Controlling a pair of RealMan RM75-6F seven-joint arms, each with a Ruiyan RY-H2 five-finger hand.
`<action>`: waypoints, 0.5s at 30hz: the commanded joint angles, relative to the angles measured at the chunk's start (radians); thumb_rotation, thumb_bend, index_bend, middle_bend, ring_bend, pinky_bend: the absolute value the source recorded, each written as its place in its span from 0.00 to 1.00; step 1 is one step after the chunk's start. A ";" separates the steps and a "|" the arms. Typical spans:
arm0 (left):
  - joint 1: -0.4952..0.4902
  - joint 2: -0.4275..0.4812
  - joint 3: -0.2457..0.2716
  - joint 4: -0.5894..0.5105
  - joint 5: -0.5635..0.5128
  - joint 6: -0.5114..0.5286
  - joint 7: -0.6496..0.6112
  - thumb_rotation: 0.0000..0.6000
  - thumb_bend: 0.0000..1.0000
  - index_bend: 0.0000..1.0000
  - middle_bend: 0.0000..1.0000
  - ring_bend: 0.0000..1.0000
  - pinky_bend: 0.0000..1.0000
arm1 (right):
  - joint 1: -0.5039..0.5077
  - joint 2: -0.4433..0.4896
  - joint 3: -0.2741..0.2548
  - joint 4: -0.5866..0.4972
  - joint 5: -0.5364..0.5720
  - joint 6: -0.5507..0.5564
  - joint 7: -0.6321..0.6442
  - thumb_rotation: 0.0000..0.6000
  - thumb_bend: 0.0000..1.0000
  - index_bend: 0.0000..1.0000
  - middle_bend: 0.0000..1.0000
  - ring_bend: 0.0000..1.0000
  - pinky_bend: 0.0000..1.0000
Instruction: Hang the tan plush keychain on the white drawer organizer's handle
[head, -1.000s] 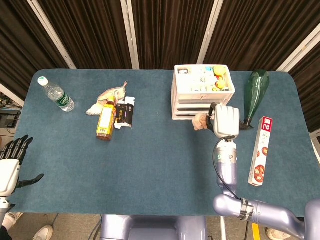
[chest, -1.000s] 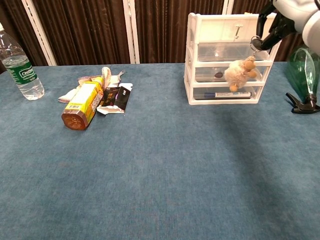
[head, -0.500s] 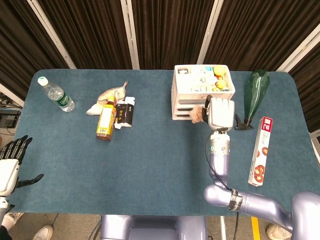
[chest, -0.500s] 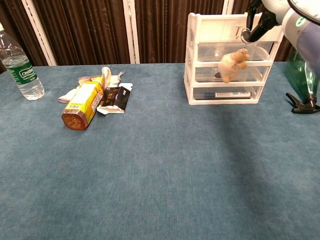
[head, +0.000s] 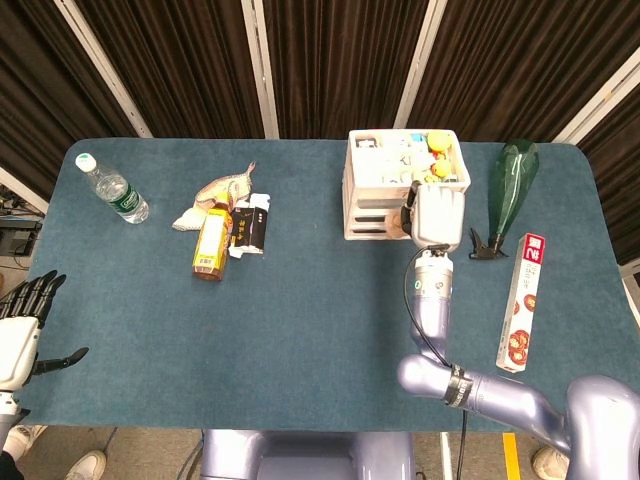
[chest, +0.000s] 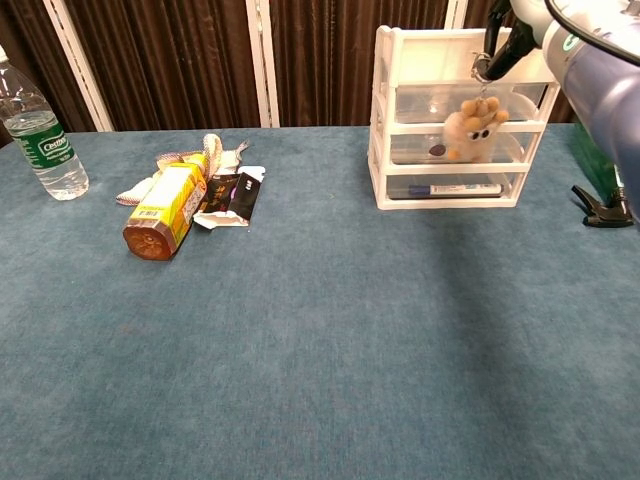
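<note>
Pinching keychain (chest: 470, 128) ring, right robot hand (head: 437, 213) sits at organizer (chest: 400, 120) front, table (chest: 320, 350) open below.

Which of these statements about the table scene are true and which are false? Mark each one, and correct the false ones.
1. The tan plush keychain hangs in front of the white drawer organizer. True.
2. The right hand holds the keychain by its ring. True.
3. The water bottle lies beside the organizer. False: it is at the far left end of the table.
4. The left hand holds the amber bottle. False: it holds nothing, off the table's left edge.
5. The green spray bottle lies right of the organizer. True.
</note>
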 joint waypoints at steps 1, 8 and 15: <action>0.000 0.000 0.000 -0.001 0.000 0.000 0.000 1.00 0.02 0.00 0.00 0.00 0.00 | 0.006 -0.004 0.000 0.010 -0.002 -0.004 0.009 1.00 0.37 0.60 1.00 1.00 1.00; -0.001 0.000 -0.003 -0.001 -0.007 -0.001 -0.001 1.00 0.02 0.00 0.00 0.00 0.00 | 0.016 -0.008 0.003 0.029 0.003 -0.011 0.022 1.00 0.37 0.60 1.00 1.00 1.00; -0.003 -0.001 -0.004 -0.002 -0.009 -0.004 0.002 1.00 0.02 0.00 0.00 0.00 0.00 | 0.022 -0.011 -0.003 0.045 0.004 -0.021 0.032 1.00 0.37 0.60 1.00 1.00 1.00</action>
